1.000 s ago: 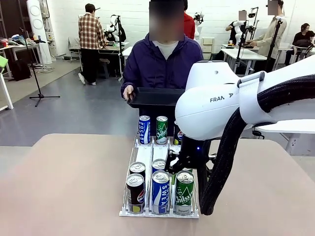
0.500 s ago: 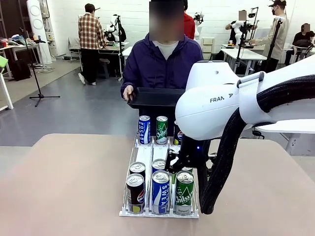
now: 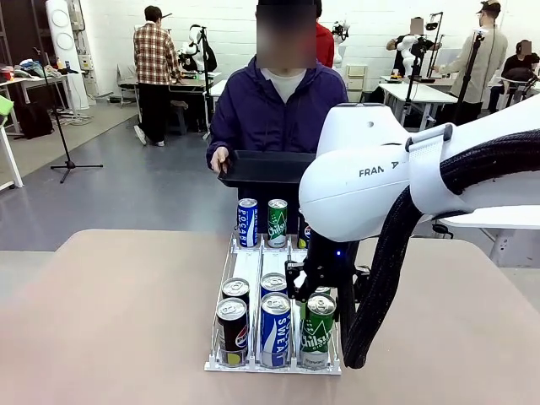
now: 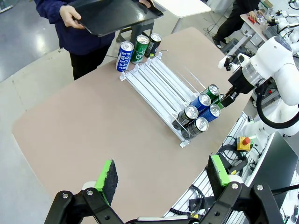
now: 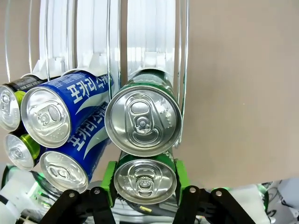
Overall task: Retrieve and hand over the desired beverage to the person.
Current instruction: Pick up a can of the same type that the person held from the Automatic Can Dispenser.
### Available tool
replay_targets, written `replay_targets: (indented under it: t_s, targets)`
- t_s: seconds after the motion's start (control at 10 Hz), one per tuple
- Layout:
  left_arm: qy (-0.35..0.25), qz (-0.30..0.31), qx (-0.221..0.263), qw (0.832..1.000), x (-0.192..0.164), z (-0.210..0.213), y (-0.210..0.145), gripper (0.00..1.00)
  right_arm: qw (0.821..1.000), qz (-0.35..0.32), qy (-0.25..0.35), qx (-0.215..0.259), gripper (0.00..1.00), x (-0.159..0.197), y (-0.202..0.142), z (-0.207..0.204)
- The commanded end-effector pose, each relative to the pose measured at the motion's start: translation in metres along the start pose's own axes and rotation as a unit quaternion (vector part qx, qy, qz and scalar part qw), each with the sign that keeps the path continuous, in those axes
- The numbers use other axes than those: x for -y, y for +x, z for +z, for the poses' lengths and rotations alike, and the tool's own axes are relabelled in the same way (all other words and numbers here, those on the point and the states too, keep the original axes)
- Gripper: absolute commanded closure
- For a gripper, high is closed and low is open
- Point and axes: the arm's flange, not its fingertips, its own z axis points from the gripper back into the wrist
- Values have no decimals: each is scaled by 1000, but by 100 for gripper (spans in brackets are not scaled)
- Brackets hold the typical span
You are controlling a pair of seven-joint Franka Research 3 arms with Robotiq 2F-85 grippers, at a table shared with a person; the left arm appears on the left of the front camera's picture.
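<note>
A white wire rack holds cans in three lanes. My right gripper reaches straight down over the front green Chilsung can in the right lane. In the right wrist view its green pads press both sides of that can, with a second green can just behind. The person in a purple jacket stands at the far edge and holds a black tray. High above the table, my left gripper is open with nothing in it.
Blue Pocari Sweat cans fill the middle lane's front and dark cans the left lane's. A blue, a green and a dark can stand at the rack's far end. Bare tan table lies to the left.
My right gripper has shifted slightly right and lower onto the front green can. That can has moved a little. The person and the tray have stayed put.
</note>
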Motion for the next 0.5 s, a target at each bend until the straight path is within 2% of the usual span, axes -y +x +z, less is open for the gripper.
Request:
replay_targets:
  t_s: [0.0,0.2,0.4]
  targets:
    - [-10,-10,6,1000,-1,2,0,0,1000,11,-7,2,97,-2,3,-4]
    - [-10,-10,6,1000,-1,2,0,0,1000,2,-4,-1,100,-2,0,0]
    - [-10,-10,6,1000,-1,2,0,0,1000,9,-6,-7,100,-6,-17,22]
